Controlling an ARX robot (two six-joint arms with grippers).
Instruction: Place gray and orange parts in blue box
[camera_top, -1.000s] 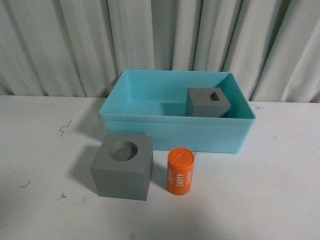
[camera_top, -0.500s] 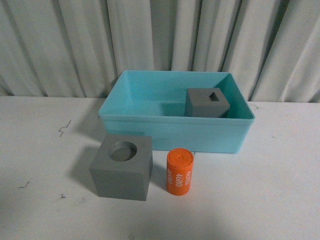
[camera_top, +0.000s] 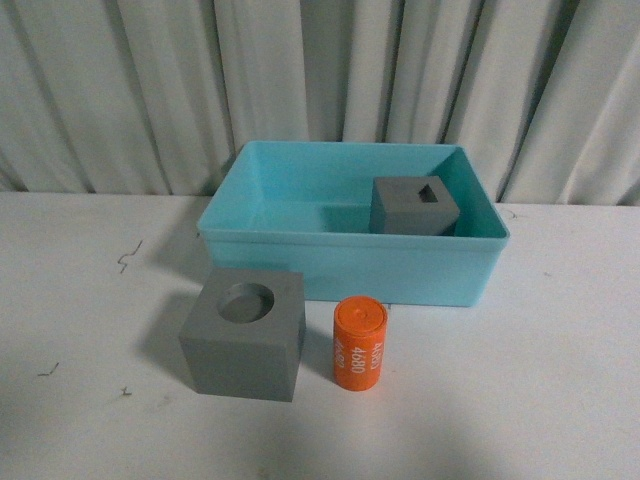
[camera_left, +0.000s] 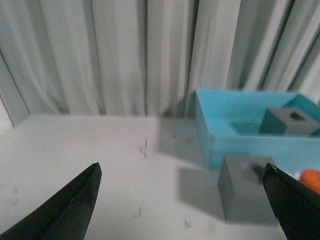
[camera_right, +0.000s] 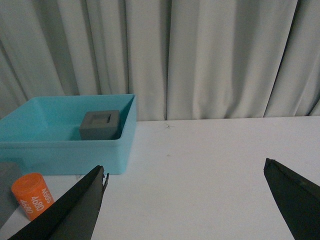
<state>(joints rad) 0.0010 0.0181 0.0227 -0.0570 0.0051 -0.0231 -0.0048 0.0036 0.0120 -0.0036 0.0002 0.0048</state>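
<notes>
The light blue box (camera_top: 340, 270) stands at the back of the white table. Inside it, at its right side, rests a gray cube with a rectangular hole (camera_top: 414, 207) (camera_left: 288, 121) (camera_right: 100, 125). In front of the box sit a gray cube with a round hole (camera_top: 244, 332) (camera_left: 247, 193) and, to its right, an upright orange cylinder with white numbers (camera_top: 360, 343) (camera_right: 33, 195). Neither arm shows in the front view. My left gripper (camera_left: 182, 172) is open over bare table, the round-hole cube near one finger. Open too, my right gripper (camera_right: 185, 167) holds nothing, off to the right of the box (camera_right: 65, 150).
Pale curtains (camera_top: 320, 80) hang close behind the box. Small dark marks (camera_top: 128, 258) dot the white table (camera_top: 540, 380) on its left half. The box (camera_left: 235, 120) shows in the left wrist view as well.
</notes>
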